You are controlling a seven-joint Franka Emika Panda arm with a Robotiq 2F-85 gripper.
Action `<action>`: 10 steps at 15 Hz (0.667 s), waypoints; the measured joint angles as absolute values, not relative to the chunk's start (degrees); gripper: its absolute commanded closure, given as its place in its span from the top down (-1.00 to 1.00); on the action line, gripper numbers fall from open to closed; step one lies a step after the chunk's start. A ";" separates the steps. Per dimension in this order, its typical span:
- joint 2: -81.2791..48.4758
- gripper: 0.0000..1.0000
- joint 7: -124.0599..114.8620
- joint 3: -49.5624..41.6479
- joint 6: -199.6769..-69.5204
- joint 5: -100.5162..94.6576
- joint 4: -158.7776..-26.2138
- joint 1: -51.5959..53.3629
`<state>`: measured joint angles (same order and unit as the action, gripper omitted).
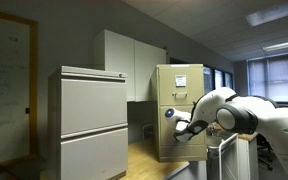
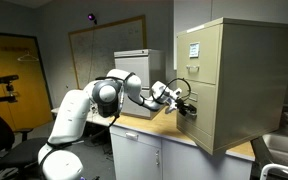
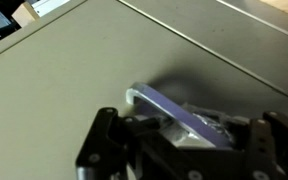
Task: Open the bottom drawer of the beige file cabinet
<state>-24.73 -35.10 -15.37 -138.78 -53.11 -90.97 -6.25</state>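
Note:
The beige file cabinet (image 1: 179, 85) (image 2: 239, 70) stands on a wooden counter and has a small white label on its upper drawer. The bottom drawer (image 1: 167, 140) (image 2: 206, 122) has a plain beige front that stands slightly out from the cabinet body. My gripper (image 1: 185, 127) (image 2: 185, 107) is at the middle of that front. In the wrist view the bottom drawer's front (image 3: 74, 70) fills the frame. Its small silvery handle (image 3: 174, 110) lies between my gripper's (image 3: 184, 140) two dark fingers. The fingers are nearly shut, closed on the handle.
A wider pale grey cabinet (image 1: 89, 120) (image 2: 139, 65) with two big drawers stands further along the wooden counter (image 1: 149, 160) (image 2: 164, 128). White wall cupboards (image 1: 129, 60) hang behind. A whiteboard (image 2: 104, 45) is on the far wall.

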 measured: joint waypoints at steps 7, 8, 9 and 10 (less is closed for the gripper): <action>-22.72 -0.94 -35.45 -15.85 -145.83 -51.96 -94.49 -7.36; -22.66 -0.93 -35.52 -15.90 -146.05 -51.98 -94.60 -7.34; -22.57 -0.95 -35.54 -15.97 -146.30 -51.99 -94.76 -7.33; -22.54 -0.94 -35.55 -16.03 -146.53 -52.00 -94.85 -7.32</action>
